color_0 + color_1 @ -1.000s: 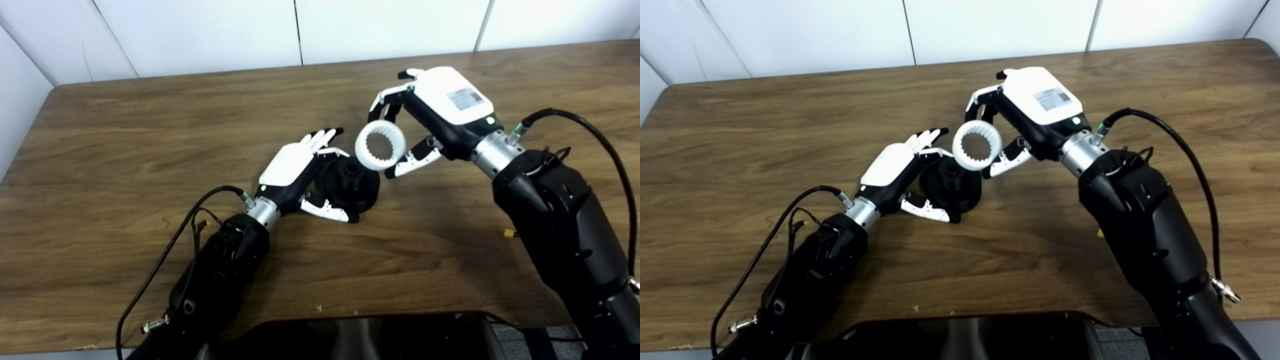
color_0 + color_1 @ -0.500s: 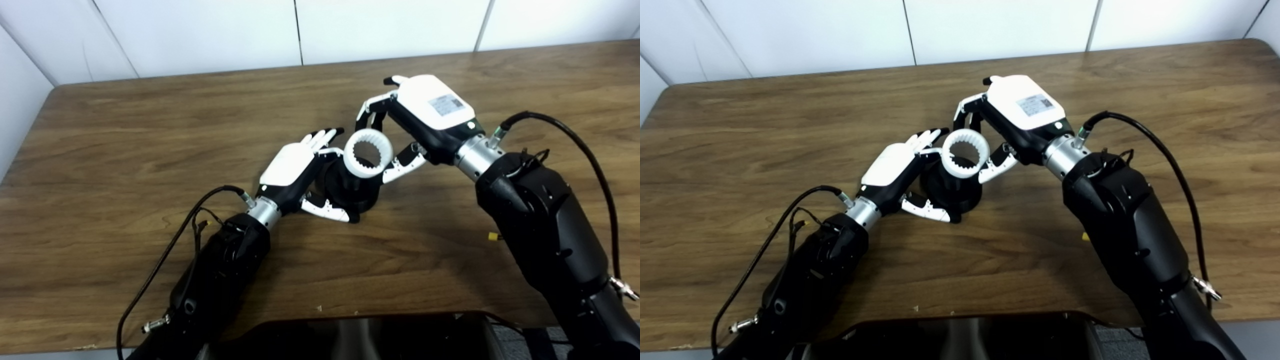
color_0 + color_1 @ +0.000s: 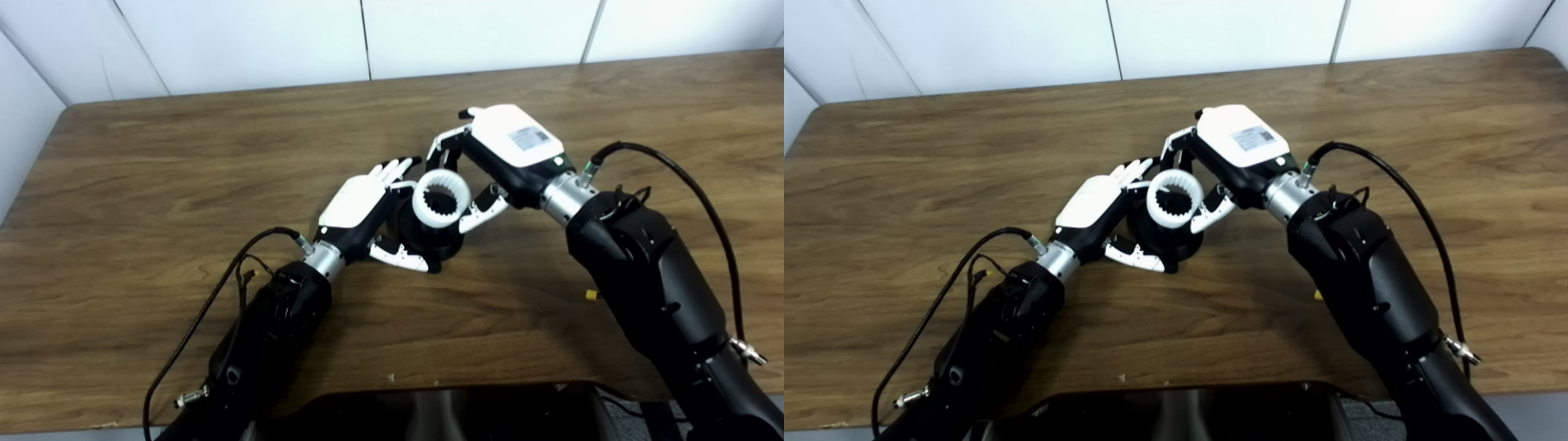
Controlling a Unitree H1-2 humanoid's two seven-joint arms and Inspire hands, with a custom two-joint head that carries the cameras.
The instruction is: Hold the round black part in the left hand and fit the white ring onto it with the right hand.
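Note:
The round black part [image 3: 442,244] stands on the wooden table [image 3: 153,165], cupped from the left by my left hand [image 3: 358,205], thumb in front and fingers behind it. My right hand [image 3: 499,153] comes in from the right and pinches the white toothed ring [image 3: 441,199] between fingers and thumb. The ring sits directly over the black part's top hub, which shows dark through its hole. Whether the ring rests on the hub or hovers just above it I cannot tell. In the right eye view the ring [image 3: 1175,199] covers the part's top [image 3: 1170,242].
A black cable [image 3: 686,177] loops above my right forearm, and another cable [image 3: 214,294] hangs left of my left forearm. A dark glossy surface [image 3: 441,410] lies below the table's front edge. White wall panels stand behind the table.
My right hand has carried the white ring left and down, from beside the black part to directly over its hub. My left hand and the black part have stayed still.

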